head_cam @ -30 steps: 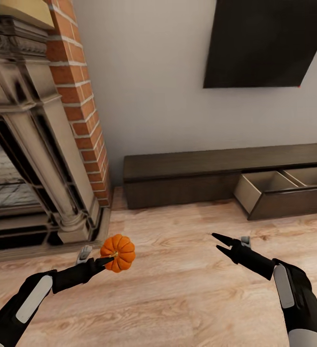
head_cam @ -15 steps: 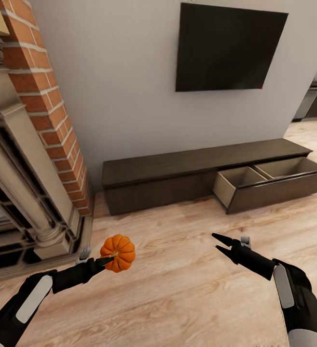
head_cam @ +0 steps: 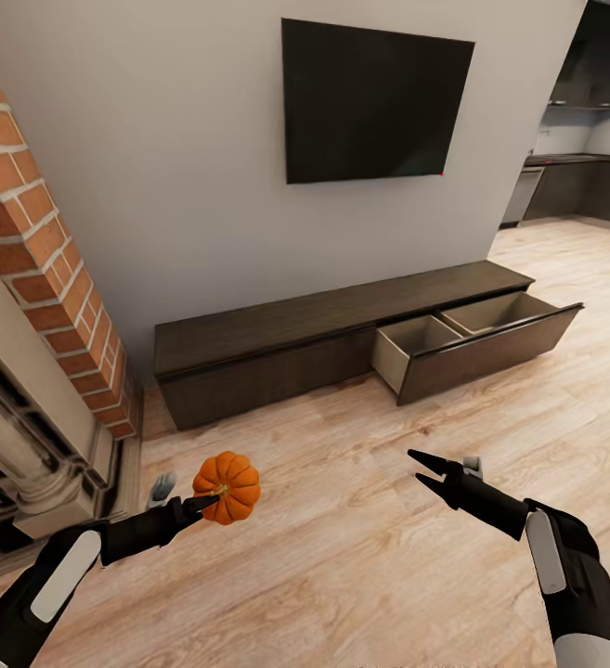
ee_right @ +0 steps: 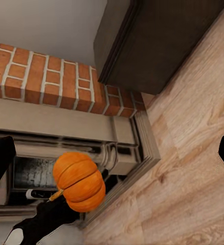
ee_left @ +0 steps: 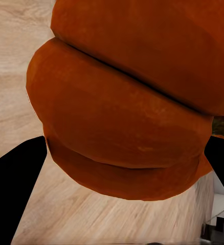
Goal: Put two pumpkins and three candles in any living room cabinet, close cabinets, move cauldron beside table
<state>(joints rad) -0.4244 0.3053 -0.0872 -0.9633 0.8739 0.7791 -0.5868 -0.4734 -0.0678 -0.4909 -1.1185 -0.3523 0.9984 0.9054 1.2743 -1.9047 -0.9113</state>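
Pumpkin (head_cam: 227, 485) gripped by left end effector (head_cam: 202, 506), fingertips visible at its sides; right end effector (head_cam: 415, 467) spread, empty.

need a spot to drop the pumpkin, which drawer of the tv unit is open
The right-hand drawer of the cabinet is pulled out, showing two pale compartments. The left front is flush and shut. The left gripper holds the pumpkin.

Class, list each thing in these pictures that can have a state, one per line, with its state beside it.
pumpkin: held off the floor in the left gripper
left gripper: shut on the pumpkin
right gripper: open, empty
cabinet: right drawer pulled open, left front shut
drawer: open, nothing seen inside
television: screen dark
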